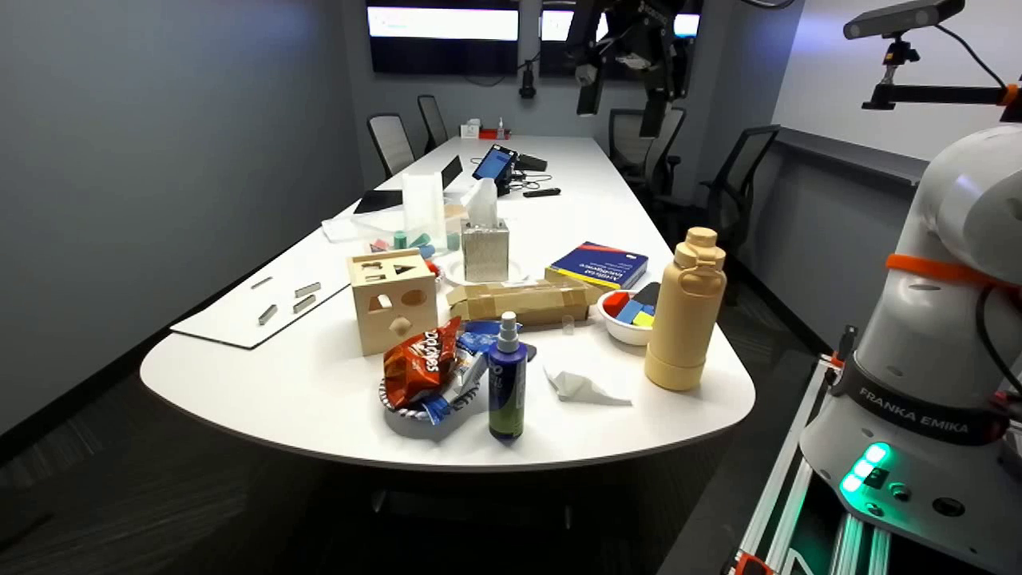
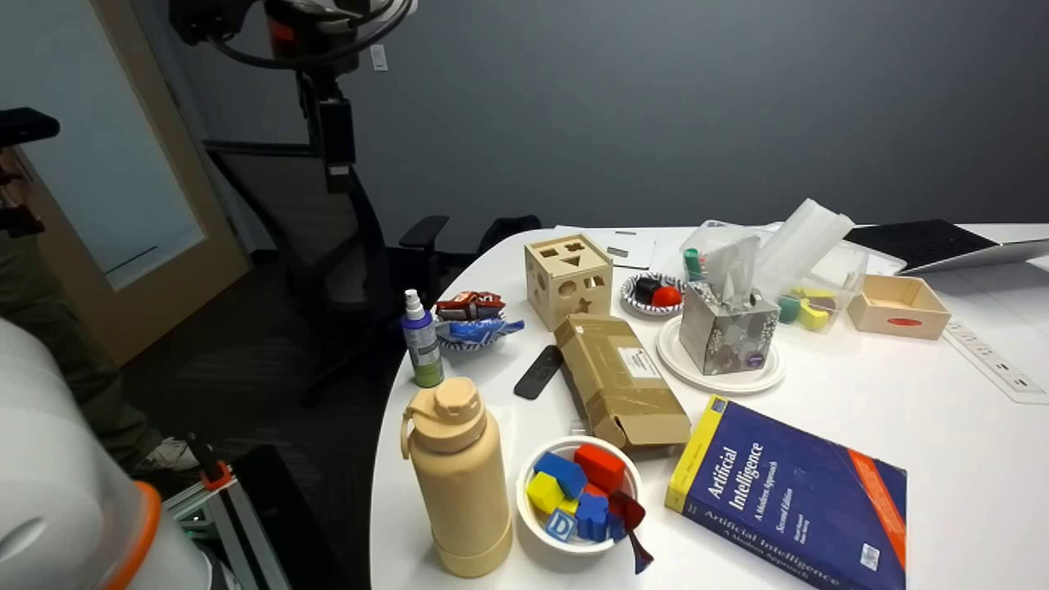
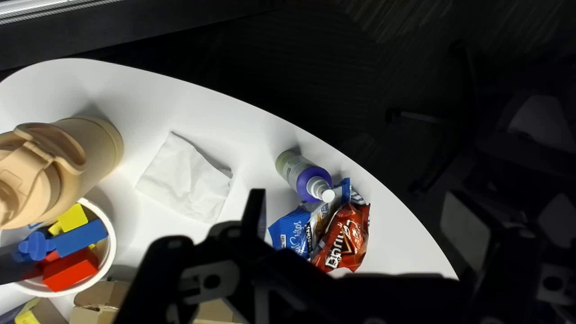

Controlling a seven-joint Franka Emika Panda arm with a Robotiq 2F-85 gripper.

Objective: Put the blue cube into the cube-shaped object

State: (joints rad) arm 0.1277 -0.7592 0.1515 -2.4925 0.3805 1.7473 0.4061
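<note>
The cube-shaped box (image 1: 394, 302) of pale wood with dark cut-out holes stands upright on the table; it also shows in an exterior view (image 2: 565, 288). A small blue cube with a letter D (image 2: 561, 525) lies in the white bowl (image 2: 537, 545) among red, yellow and other blue blocks. In the wrist view the bowl (image 3: 111, 252) is at the lower left, and the bottle mostly hides that cube. My gripper (image 1: 623, 112) is open and empty, high above the table; it also shows in an exterior view (image 2: 338, 176). In the wrist view its fingers (image 3: 360, 220) are wide apart.
The tall beige bottle (image 2: 457, 483) stands beside the bowl. A spray bottle (image 1: 507, 383) and snack bags (image 1: 419, 363) are near the table's rounded end. A cardboard box (image 2: 619, 381), a blue book (image 2: 795, 492) and a tissue box (image 2: 725, 336) lie around the wooden box and bowl.
</note>
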